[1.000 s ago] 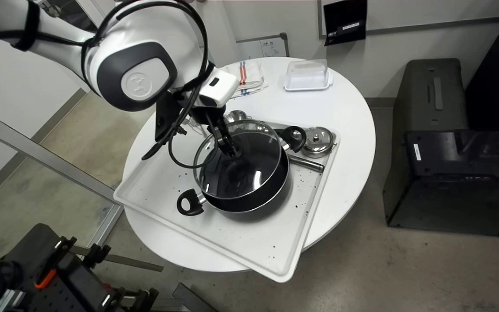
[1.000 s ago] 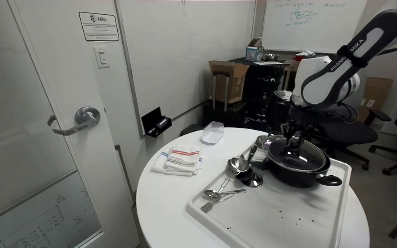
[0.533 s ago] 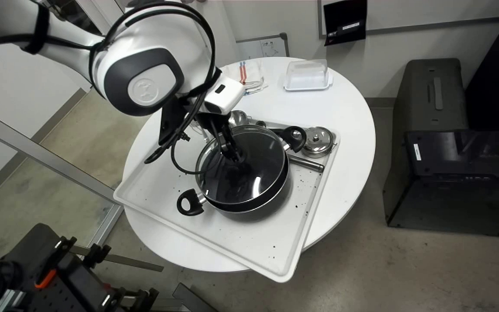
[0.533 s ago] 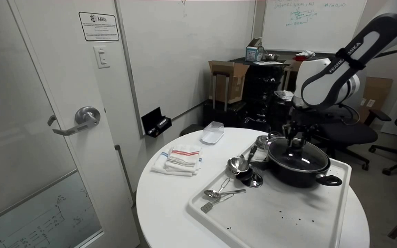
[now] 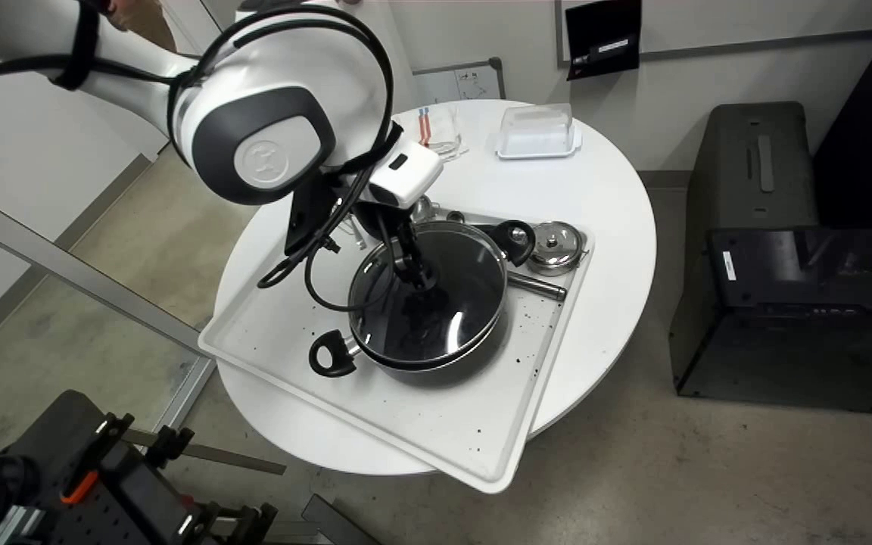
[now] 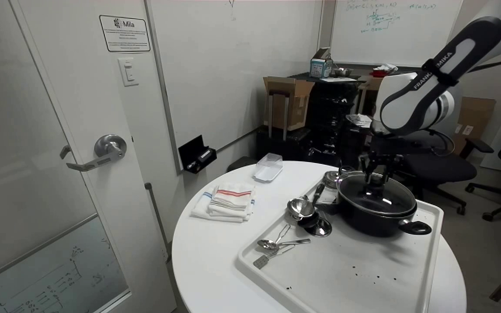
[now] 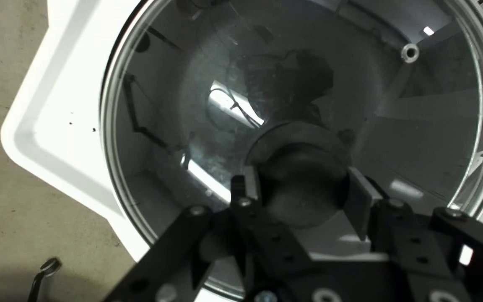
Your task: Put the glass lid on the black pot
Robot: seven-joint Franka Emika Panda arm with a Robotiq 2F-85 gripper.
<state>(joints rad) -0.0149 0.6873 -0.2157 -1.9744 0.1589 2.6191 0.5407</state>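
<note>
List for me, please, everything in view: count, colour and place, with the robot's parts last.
table: one, white, under tray
tray: one, white, on table
pot: one, black, on tray
lid: one, clear, over pot, contact unclear
small cookware: several, mostly silver, on tray
utensils: several, silver, on tray
towels: folded stack, striped white, on table
plastic box: one, clear, on table
cases: several, dark, beside table
cartons: at least two, brown, background
chairs: at least two, black, background
whiteboards: at least two, white, background
arm: one, white-and-grey, above table
gripper: one, black, holding lid
</note>
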